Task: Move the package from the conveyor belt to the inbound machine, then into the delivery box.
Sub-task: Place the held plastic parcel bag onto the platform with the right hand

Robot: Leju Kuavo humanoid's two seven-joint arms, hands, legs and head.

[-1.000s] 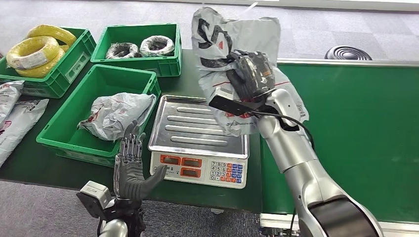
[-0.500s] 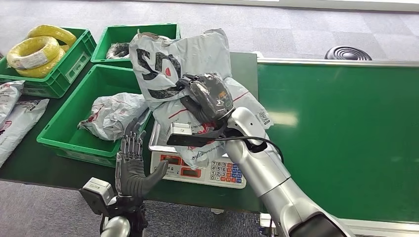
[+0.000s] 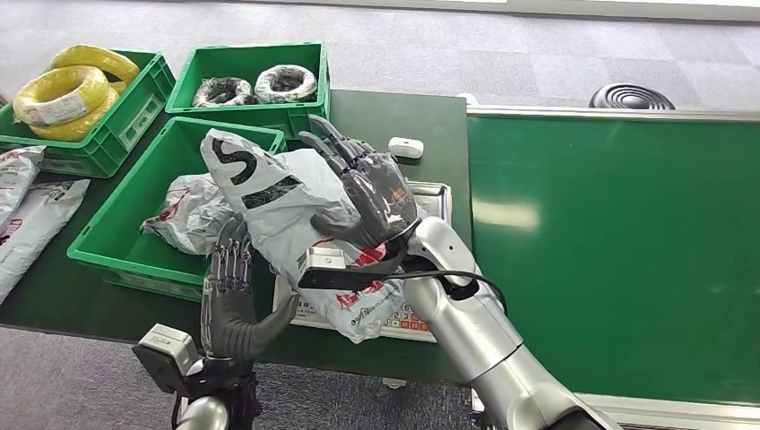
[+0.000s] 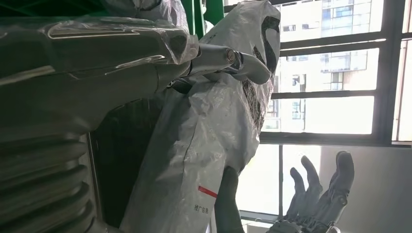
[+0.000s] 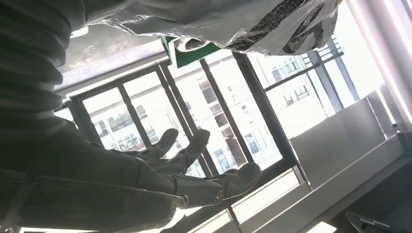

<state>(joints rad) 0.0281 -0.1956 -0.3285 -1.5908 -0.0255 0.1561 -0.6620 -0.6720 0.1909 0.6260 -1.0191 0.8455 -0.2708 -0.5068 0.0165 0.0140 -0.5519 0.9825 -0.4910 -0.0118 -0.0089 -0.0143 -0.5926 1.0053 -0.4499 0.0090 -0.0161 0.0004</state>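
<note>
Farthest left of the inbound machine (image 3: 436,192), at the desk (image 3: 54,287) edge, flat grey bags (image 3: 27,206). Behind them a green crate (image 3: 121,125) with yellow cable coils (image 3: 63,90); next to it a second green crate (image 3: 260,112) with dark coils (image 3: 285,82).

Directly left of the inbound machine, the delivery box (image 3: 116,237), large and green, with one crumpled grey parcel (image 3: 184,210) inside.

At the front left corner of the inbound machine, the left robot hand (image 3: 231,296), also seen from its wrist (image 4: 97,82). Held upright, fingers straight and close together, thumb out to the side, nothing gripped. Very near the lower edge of the package; touching or not, cannot tell.

On the inbound machine, the package (image 3: 278,202), a grey plastic mailer with black and red print. Draped over the steel tray, upper part leaning out over the near corner of the delivery box, lower end hanging over the keypad. Seen close from the left wrist (image 4: 204,145) and as a folded edge from the right wrist (image 5: 218,22).

Just right of the package, above the tray, the right robot hand (image 3: 367,188). Fingers spread wide and pointing away from the robot, palm against the side of the package, not closed around it. From its own wrist (image 5: 160,179), spread fingers with nothing between them.

Behind the inbound machine, a small white object (image 3: 405,147) on the desk. Right of the inbound machine, the green conveyor belt (image 3: 627,251). Beyond the belt, on the floor, a black ribbed disc (image 3: 632,96).
</note>
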